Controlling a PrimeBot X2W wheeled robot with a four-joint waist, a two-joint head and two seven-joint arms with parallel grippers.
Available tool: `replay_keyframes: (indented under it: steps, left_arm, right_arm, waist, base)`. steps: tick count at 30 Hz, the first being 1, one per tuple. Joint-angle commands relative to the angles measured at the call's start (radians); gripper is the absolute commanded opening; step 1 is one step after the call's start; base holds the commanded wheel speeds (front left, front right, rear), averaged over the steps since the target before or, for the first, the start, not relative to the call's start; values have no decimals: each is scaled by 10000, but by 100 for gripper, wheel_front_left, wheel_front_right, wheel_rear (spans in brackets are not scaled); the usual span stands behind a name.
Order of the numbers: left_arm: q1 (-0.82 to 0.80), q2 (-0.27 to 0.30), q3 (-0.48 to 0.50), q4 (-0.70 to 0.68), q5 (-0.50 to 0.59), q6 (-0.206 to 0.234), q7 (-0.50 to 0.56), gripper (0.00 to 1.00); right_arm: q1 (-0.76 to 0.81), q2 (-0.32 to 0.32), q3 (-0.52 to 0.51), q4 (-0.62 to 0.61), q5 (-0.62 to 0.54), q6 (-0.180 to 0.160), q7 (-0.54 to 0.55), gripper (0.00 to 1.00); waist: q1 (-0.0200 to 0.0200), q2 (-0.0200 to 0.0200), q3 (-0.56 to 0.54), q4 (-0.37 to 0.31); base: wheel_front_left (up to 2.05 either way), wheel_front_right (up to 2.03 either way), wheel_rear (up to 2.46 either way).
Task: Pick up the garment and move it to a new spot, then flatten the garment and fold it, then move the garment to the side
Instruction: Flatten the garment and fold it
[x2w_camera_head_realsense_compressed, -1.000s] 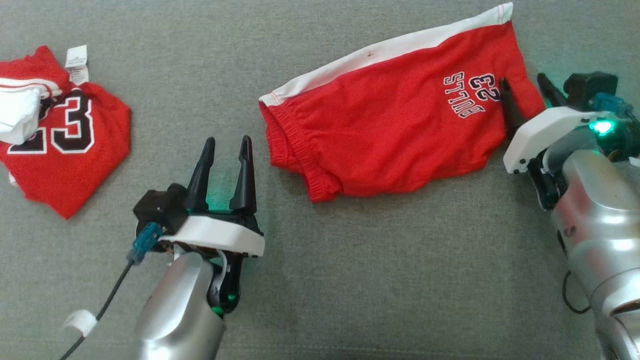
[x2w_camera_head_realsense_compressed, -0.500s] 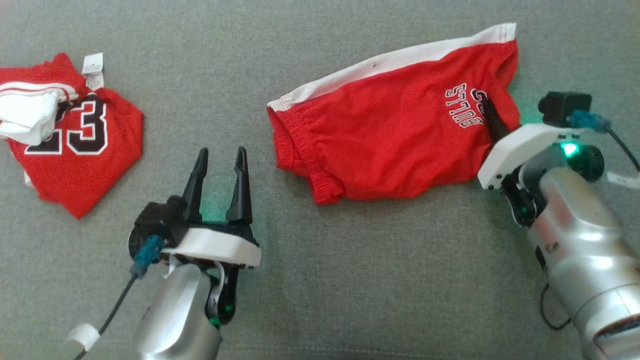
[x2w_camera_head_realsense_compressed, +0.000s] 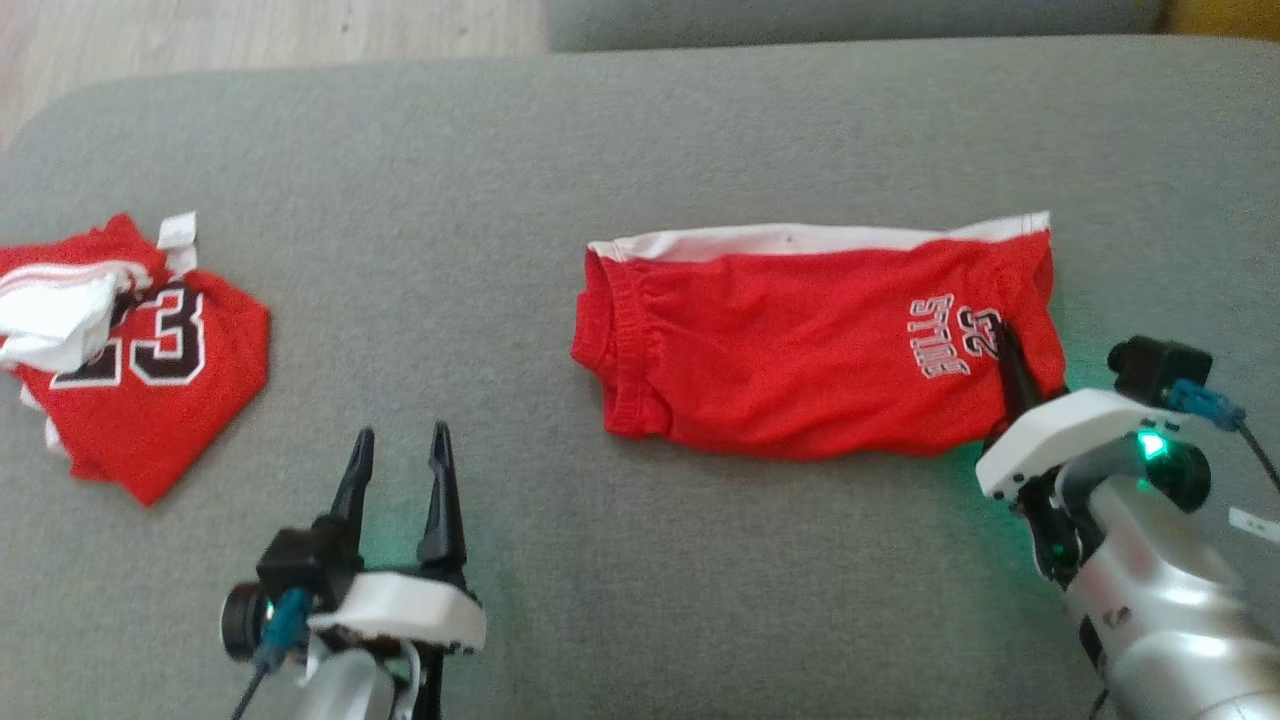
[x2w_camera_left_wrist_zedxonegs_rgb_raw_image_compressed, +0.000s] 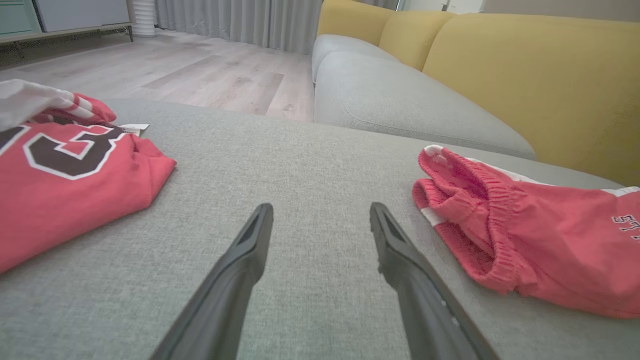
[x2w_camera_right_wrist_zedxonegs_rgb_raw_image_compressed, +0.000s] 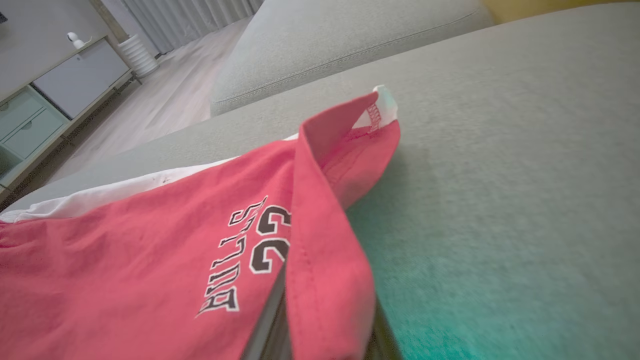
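The garment, a pair of red shorts (x2w_camera_head_realsense_compressed: 800, 350) with a white side stripe and "BULLS 23" print, lies spread on the grey cushion (x2w_camera_head_realsense_compressed: 600, 150). My right gripper (x2w_camera_head_realsense_compressed: 1010, 355) is shut on the shorts' right leg hem beside the print. In the right wrist view a red fold of the shorts (x2w_camera_right_wrist_zedxonegs_rgb_raw_image_compressed: 320, 260) drapes over the pinched fingers. My left gripper (x2w_camera_head_realsense_compressed: 400, 450) stands open above bare cushion, left of the shorts' waistband (x2w_camera_left_wrist_zedxonegs_rgb_raw_image_compressed: 465, 200), with nothing between its fingers (x2w_camera_left_wrist_zedxonegs_rgb_raw_image_compressed: 250, 250).
A folded red "23" jersey (x2w_camera_head_realsense_compressed: 140, 400) with a white cloth on it lies at the cushion's left end. Wood floor (x2w_camera_head_realsense_compressed: 250, 30) shows past the far left corner. A yellow sofa back (x2w_camera_left_wrist_zedxonegs_rgb_raw_image_compressed: 525, 75) rises behind.
My right gripper has shut on the shorts' right hem, and the shorts now lie more level across the cushion. The head camera has tilted, shifting the whole picture down.
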Motion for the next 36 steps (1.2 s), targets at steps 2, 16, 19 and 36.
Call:
replay_keyframes:
  steps: [2,16,19,36]
  left_arm:
    - [-22,93,406,-369,100,78,-65,100]
    - [153,93,31,-279,-187,28,-65,100]
    - [97,93,-87,-232,-212,28,-65,100]
    - [-57,93,122,-431,51,167,-65,100]
  right_arm:
    - [-18,-156,115,-378,11,23,-187,0]
    - [-645,997,1219,-2471,-935,23,-208,0]
    - [-695,1290,1857,-2496,-937,23,-145,0]
    - [-265,1366,3477,-3513,333,23,-200,100]
  waist:
    - [2,0,-257,-245]
    - [2,0,-226,788]
    - [2,0,-199,1260]
    - [2,0,-198,973]
  base:
    - [0,0,0]
    - [0,0,0]
    - [0,0,0]
    - [0,0,0]
